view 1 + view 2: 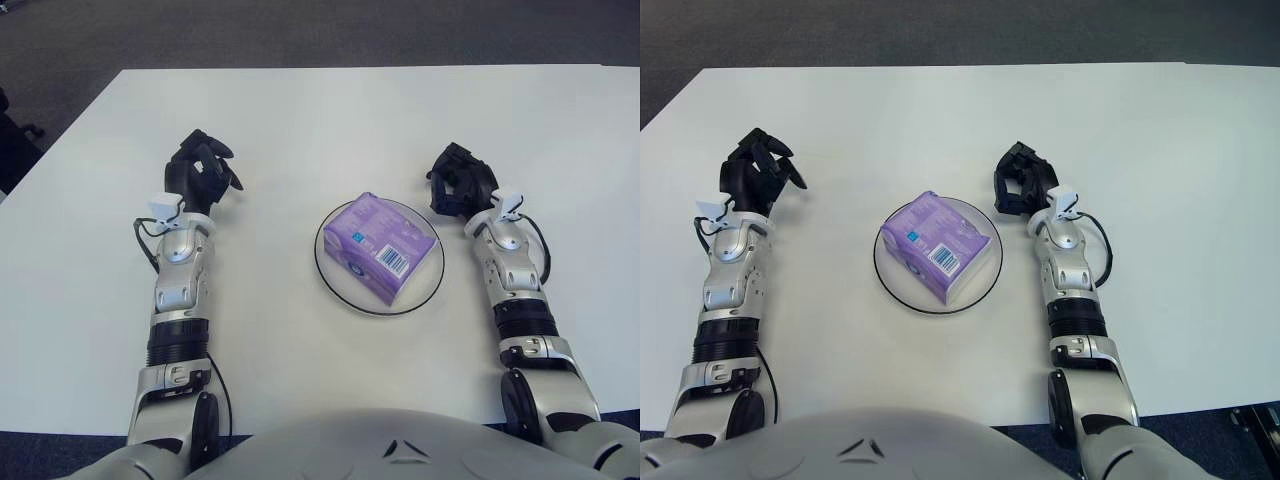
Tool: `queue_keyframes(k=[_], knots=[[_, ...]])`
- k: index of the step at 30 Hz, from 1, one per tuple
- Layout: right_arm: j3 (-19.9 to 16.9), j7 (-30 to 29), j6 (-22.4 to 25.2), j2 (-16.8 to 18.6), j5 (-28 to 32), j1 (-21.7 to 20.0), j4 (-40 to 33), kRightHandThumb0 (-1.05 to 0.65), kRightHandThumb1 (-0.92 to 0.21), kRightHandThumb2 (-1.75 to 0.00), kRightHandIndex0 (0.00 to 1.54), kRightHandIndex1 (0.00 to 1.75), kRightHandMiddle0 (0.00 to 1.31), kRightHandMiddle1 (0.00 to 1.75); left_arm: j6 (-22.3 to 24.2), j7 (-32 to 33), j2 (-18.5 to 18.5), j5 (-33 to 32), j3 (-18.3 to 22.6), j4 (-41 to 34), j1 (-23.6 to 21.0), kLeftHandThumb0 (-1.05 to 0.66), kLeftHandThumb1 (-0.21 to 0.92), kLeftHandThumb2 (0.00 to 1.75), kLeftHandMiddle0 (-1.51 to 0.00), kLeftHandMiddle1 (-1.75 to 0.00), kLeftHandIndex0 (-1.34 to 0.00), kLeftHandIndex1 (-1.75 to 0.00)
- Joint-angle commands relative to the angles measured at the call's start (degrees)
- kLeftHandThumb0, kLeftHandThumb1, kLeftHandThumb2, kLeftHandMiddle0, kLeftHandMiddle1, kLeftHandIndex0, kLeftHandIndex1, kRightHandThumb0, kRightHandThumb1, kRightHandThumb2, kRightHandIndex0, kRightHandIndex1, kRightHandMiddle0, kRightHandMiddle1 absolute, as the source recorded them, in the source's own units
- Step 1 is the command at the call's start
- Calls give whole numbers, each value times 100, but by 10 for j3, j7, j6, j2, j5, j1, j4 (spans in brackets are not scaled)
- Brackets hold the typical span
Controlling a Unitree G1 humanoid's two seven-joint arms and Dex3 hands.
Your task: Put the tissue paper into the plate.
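A purple pack of tissue paper lies in the clear round plate at the middle of the white table. My left hand shows well to the left of the plate, its dark fingers loosely curled and holding nothing. My right hand is just off the plate's upper right rim, fingers curled in with nothing between them. Neither hand touches the pack or the plate.
The white table stretches wide behind and beside the plate. Its far edge meets dark carpet. A dark object shows past the table's left corner.
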Motion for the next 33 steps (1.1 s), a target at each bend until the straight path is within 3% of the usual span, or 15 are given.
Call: queue_keyframes(k=[1,33], knots=[[-4,3,-2,24,6,76,48,-47,-34,-128,127,175,59,175,-6,-3,-13,6,-4,19,51,-44,92,84,-111,-175,-82,-175],[-17,1,-12,31,2,70,60,-47,-34,-129,128,175,60,175,11,-42,-26,-9,-50,36,74,-45,90,83,-116,-175,-78,-175]])
